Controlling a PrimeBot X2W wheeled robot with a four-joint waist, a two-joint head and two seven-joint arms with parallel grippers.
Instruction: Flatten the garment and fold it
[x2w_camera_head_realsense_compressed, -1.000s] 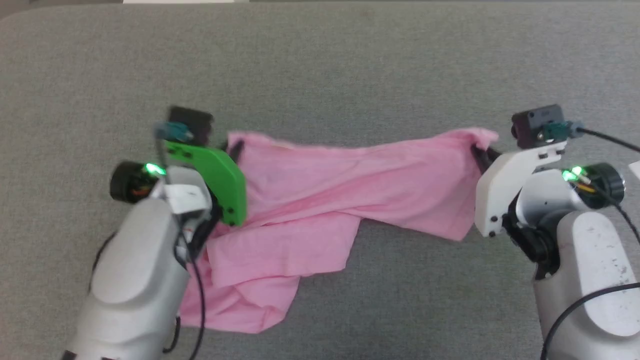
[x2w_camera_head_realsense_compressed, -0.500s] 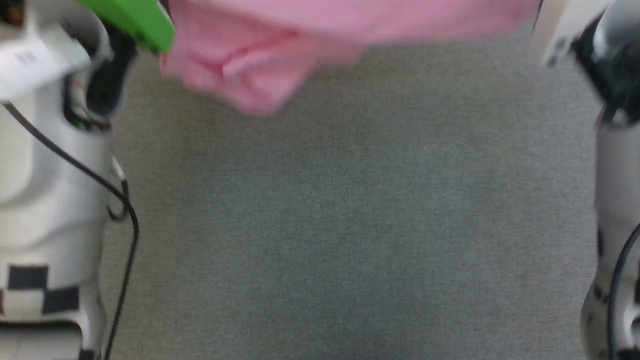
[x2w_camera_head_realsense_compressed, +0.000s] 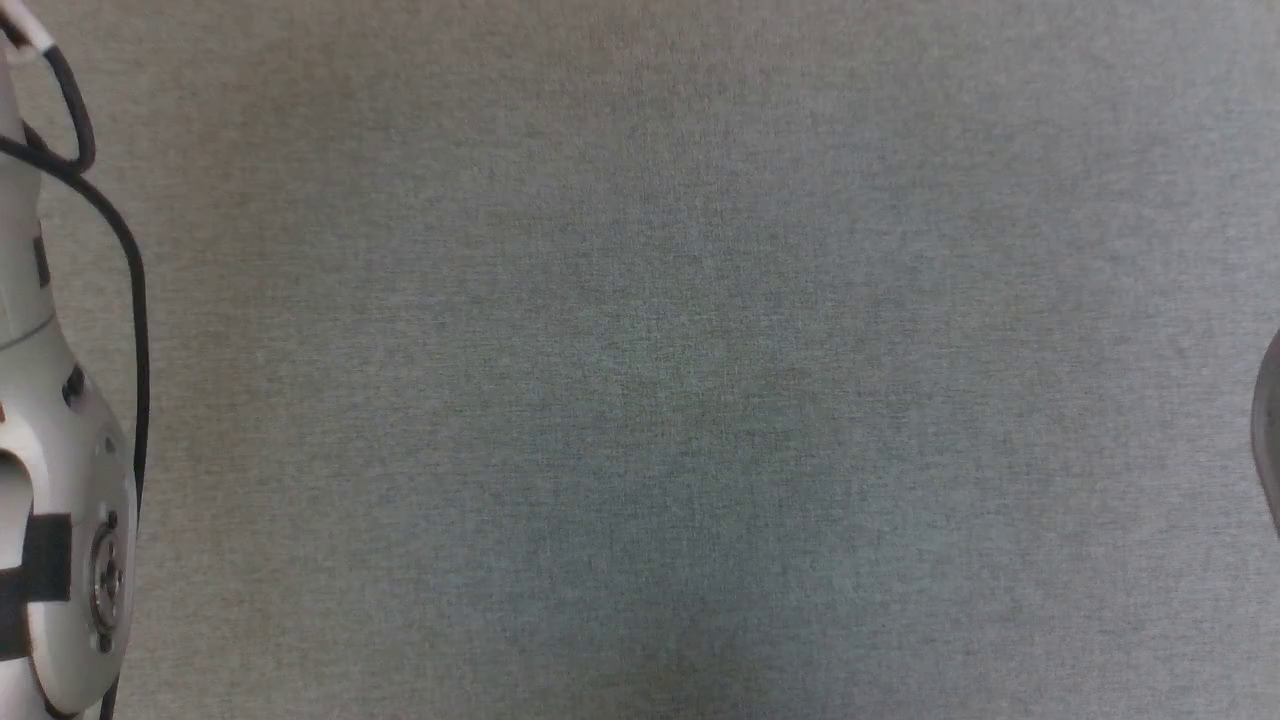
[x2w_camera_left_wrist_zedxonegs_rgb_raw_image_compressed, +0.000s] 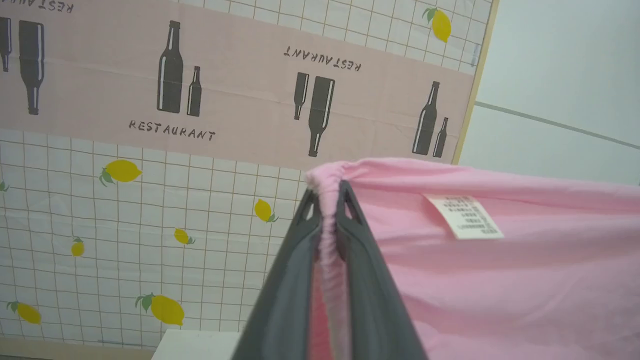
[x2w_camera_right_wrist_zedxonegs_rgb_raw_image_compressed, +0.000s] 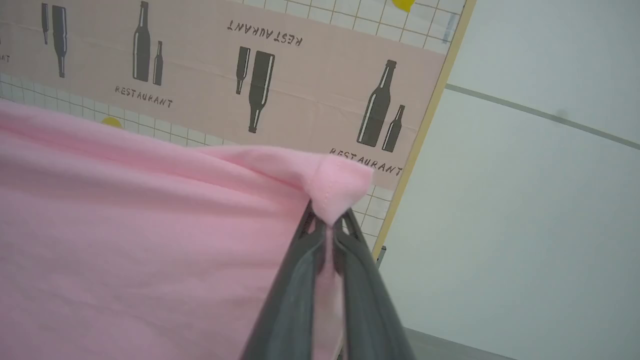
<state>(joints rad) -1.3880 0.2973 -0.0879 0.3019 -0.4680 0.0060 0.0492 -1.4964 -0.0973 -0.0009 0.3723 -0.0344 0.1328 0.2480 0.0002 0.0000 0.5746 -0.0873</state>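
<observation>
Up between our two grippers, the garment (x2w_camera_left_wrist_zedxonegs_rgb_raw_image_compressed: 500, 280) hangs stretched in the air, its long axis running from one to the other. Our left gripper (x2w_camera_left_wrist_zedxonegs_rgb_raw_image_compressed: 327, 202) is clamped tight on the gathered waistband, our right gripper (x2w_camera_right_wrist_zedxonegs_rgb_raw_image_compressed: 327, 222) pinched on a stitched corner. We judge the grey table (x2w_camera_head_realsense_compressed: 640, 360) lies below.

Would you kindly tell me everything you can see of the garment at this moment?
The garment is thin, soft, light pink fabric, slightly wrinkled. A small white printed label sits below its upper edge. The left end effector is shut on a gathered edge, the right end effector on a stitched corner bunched above its tips. It is held up, stretched between them.
</observation>
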